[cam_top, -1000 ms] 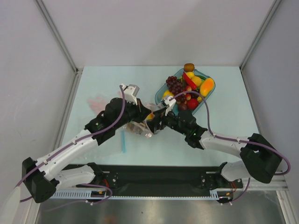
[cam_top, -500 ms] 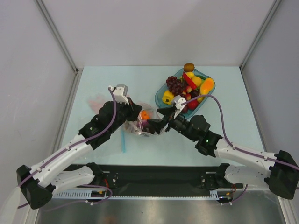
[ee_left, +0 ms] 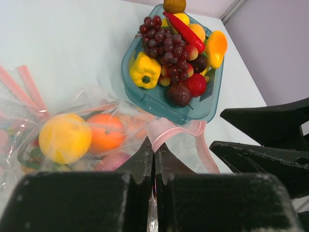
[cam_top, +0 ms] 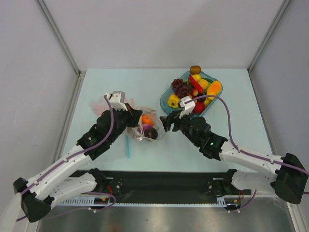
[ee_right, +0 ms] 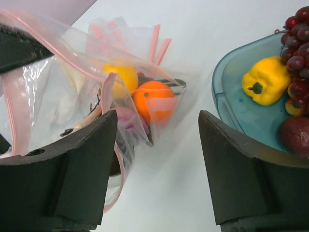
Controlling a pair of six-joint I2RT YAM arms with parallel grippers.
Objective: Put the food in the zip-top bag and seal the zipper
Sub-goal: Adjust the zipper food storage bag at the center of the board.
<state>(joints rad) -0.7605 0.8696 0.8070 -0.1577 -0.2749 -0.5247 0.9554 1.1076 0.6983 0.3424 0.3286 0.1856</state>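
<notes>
Pale desk (ee_left: 63, 38), left of tray (ee_left: 159, 102): left hand (ee_left: 153, 154) is pinching zipper (ee_left: 166, 129), right hand (ee_right: 157, 140) is hanging open; hold bag (ee_right: 58, 87) mouth wide.

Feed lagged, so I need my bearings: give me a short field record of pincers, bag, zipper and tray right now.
left pincer: shut, pinching the zipper
right pincer: open, holding nothing, at the bag's mouth
zip-top bag: holds a lemon, an orange and darker pieces
seal: not closed, mouth gaping
tray: grapes, yellow pepper and more food inside
</notes>
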